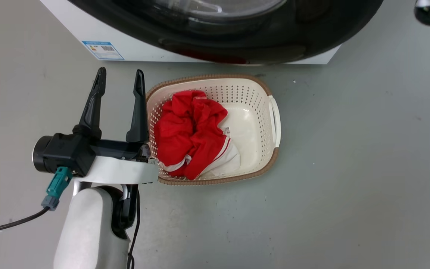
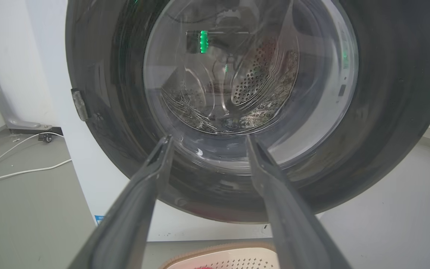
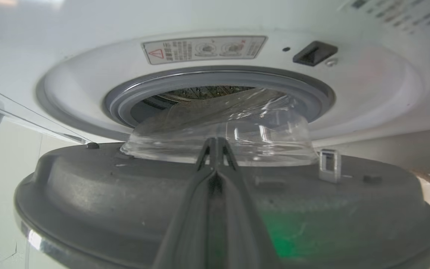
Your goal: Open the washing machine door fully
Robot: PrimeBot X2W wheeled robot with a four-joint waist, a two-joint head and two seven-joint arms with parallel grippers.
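Washing machine door (image 3: 125, 194) ajar, grey inner face angled off washing machine (image 3: 349, 93) opening. Right gripper (image 3: 217, 144) lies over inner face, fingers pressed together, tips at base of glass bowl (image 3: 267, 142) — contact unclear. Left gripper (image 1: 120, 80) fingers apart, empty — facing door's glossy front, beside laundry basket (image 1: 207, 77).

Washing machine door (image 2: 386, 112): glossy black rim, clear glass centre. Drum (image 2: 254, 80): perforated shiny metal. Basket (image 1: 254, 93): smooth perforated plastic. Garment (image 1: 185, 134): soft cloth.

Red garment (image 1: 189, 134) bunched in perforated basket (image 1: 237, 91); white cable (image 2: 21, 172) on floor.
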